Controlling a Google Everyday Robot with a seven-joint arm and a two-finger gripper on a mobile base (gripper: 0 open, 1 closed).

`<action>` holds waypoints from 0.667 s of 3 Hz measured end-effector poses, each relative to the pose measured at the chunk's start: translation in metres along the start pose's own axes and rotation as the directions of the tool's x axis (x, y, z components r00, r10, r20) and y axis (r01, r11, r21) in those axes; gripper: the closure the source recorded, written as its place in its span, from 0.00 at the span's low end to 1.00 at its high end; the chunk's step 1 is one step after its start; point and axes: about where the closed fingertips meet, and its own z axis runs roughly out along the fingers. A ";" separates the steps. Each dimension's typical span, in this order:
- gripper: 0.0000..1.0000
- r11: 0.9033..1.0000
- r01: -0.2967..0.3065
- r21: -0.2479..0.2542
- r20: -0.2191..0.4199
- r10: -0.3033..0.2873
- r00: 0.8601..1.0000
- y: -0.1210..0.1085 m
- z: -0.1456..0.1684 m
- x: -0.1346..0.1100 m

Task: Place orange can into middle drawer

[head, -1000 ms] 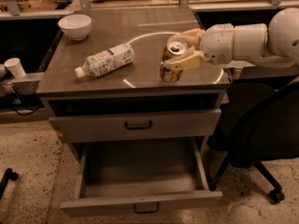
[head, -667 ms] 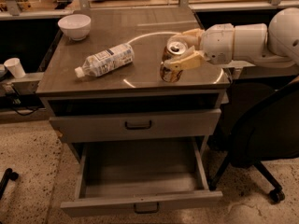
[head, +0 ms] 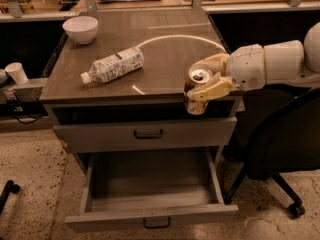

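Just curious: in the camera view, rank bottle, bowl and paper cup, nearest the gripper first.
Gripper, at the cabinet's front edge, grips the orange can.
1. Bottle, lying mid-top.
2. Bowl, back left corner.
3. Paper cup, far left.

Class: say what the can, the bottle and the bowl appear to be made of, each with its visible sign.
Can: metal, likely aluminium; shiny silver top with pull tab, orange-gold wall. The gripper clamps it at the front right edge of the cabinet top. Bottle: clear plastic, see-through wall, white label. Bowl: probably glazed ceramic; smooth white, faint sheen.
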 end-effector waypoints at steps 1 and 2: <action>1.00 0.998 -0.059 -0.031 -0.033 0.058 0.998 0.036 -0.014 0.031; 1.00 0.997 -0.066 -0.033 -0.036 0.064 0.997 0.039 -0.014 0.034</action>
